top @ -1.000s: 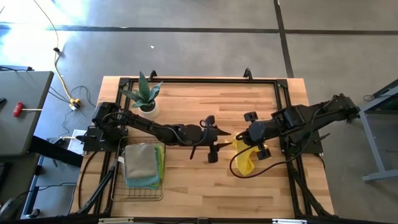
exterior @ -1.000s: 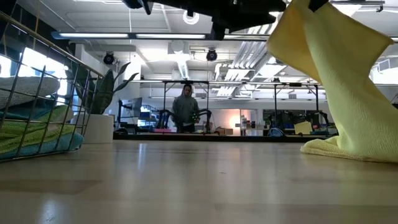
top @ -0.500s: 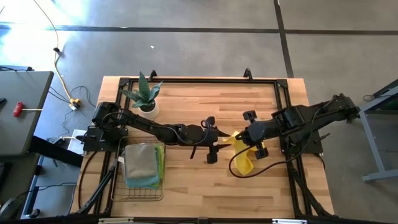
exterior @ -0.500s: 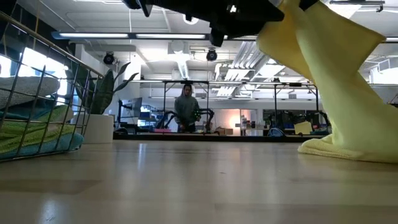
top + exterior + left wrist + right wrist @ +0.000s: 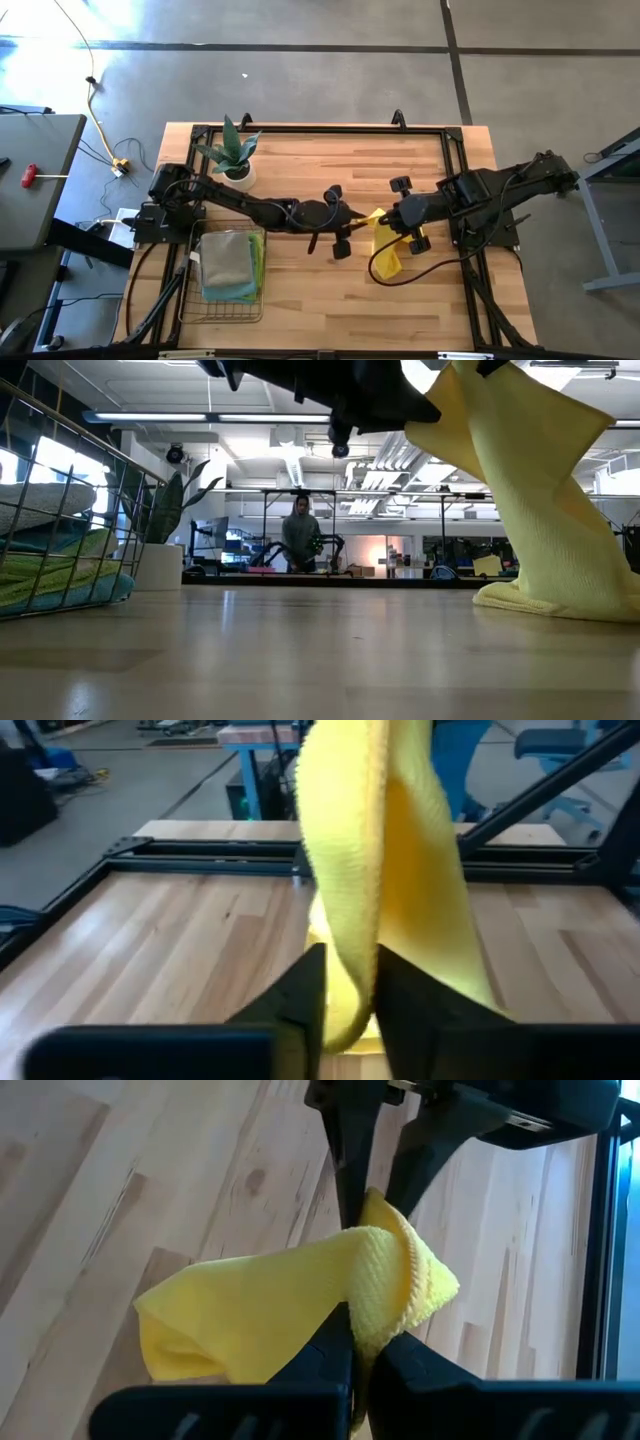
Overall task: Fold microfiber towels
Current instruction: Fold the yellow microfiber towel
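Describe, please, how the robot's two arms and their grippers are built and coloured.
Both arms are dark, nearly black, jointed links bolted to a black frame around the wooden table. The left gripper and the right gripper each end in two flat, tapering dark fingers. A thin black cable loops loose below the right arm. No markings are legible.

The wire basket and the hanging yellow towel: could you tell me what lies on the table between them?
Nothing: in the low view bare wood runs from the wire basket to the yellow towel. The left arm only passes above that stretch.
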Available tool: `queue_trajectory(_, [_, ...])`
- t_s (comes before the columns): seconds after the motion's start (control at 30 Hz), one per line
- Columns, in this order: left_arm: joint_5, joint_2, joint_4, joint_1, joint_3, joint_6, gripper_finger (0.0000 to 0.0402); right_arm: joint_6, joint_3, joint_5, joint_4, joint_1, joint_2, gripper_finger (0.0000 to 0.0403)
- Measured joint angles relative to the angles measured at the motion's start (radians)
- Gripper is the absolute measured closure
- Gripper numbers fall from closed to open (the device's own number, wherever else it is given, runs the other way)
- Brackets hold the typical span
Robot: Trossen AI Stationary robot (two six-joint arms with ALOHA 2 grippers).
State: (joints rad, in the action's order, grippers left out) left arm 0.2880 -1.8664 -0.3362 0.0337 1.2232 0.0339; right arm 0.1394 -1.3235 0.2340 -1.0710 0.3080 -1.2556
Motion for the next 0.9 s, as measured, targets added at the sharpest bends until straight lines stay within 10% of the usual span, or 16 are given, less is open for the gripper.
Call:
queue_trajectory(0.17, [-0.072, 0.0, -0.004, -0.008, 0.0, 0.008, 0.0396, -0.009, 0.0, 0.0, 0.0, 0.0, 0.0, 0.0403])
queue_trajectory(0.63, [-0.076, 0.0, -0.004, -0.003, 0.0, 0.016, 0.04, -0.282, 0.013, -0.025, -0.082, 0.0, 0.001, 0.0297])
queue_trajectory(0.9, [-0.076, 0.0, 0.007, -0.002, 0.0, 0.016, 0.0401, -0.554, 0.276, -0.029, 0.03, 0.047, 0.0, 0.0282])
